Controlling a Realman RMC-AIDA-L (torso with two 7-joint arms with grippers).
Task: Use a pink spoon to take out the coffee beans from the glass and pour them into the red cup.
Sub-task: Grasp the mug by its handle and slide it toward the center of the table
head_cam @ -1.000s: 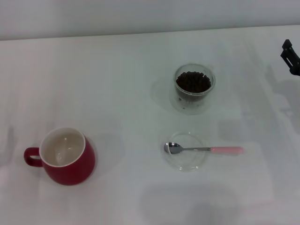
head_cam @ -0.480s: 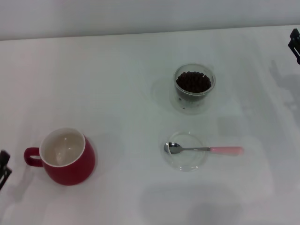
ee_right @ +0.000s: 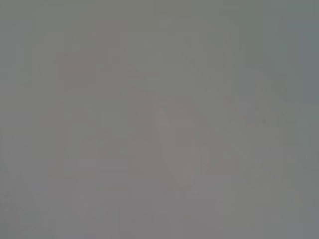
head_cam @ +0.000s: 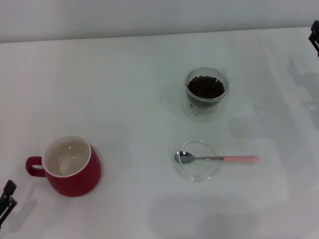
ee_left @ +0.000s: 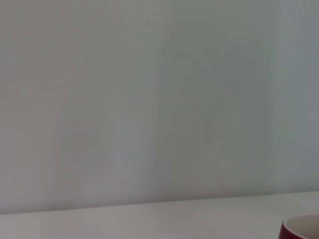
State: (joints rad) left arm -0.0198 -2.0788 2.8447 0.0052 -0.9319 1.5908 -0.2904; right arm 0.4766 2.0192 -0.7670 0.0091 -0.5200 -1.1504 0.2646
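Note:
The pink spoon (head_cam: 219, 159) lies with its metal bowl in a flat clear glass dish (head_cam: 198, 160) and its pink handle pointing right on the table. The glass (head_cam: 206, 92) stands behind it, filled with coffee beans (head_cam: 205, 86). The red cup (head_cam: 70, 166) stands at the front left, empty, handle to the left; its rim also shows in the left wrist view (ee_left: 300, 228). My left gripper (head_cam: 6, 198) is at the front left edge, left of the cup. My right gripper (head_cam: 315, 34) is at the far right edge, away from everything.
The white table (head_cam: 124, 89) ends at a pale wall along the back. The right wrist view shows only a blank grey surface.
My right gripper has withdrawn up and right toward the frame edge. My left gripper has come into view at the front left and moved slightly right and down.

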